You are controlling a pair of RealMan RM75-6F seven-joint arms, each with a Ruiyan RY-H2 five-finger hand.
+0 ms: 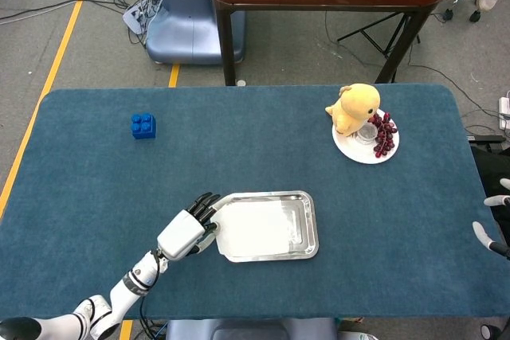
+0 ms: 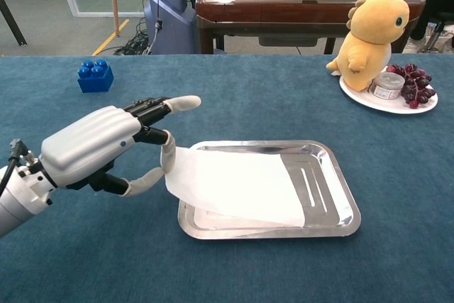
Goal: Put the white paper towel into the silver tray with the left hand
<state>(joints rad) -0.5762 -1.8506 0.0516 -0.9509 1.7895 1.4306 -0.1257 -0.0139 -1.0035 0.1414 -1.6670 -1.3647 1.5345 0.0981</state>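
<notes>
1. The silver tray [image 1: 307, 244] [image 2: 333, 225] serves as landmark; it sits on the blue table [image 1: 96, 197] [image 2: 71, 260].
2. The left hand [image 1: 187, 231] [image 2: 96, 147] is just beside the tray's left edge and pinches the left edge of the white paper towel [image 1: 255, 230] [image 2: 234, 186] between thumb and a finger, its other fingers stretched out above.
3. The paper towel lies over most of the tray's floor, its held edge lifted above the tray's left rim; the tray's right end is bare metal.
4. The right hand [image 1: 490, 232] shows only as a few fingers at the edge of the head view, well to the right of the tray; I cannot tell how far it is spread.
5. Well beyond the tray to the right, a white plate [image 1: 358, 151] [image 2: 369, 101] holds a yellow plush toy [image 1: 353, 107] [image 2: 372, 30], dark grapes [image 1: 385, 137] [image 2: 411, 90] and a small cup [image 2: 388, 84].
6. A blue brick [image 1: 143, 126] [image 2: 94, 76] lies well beyond the tray to the left.
</notes>
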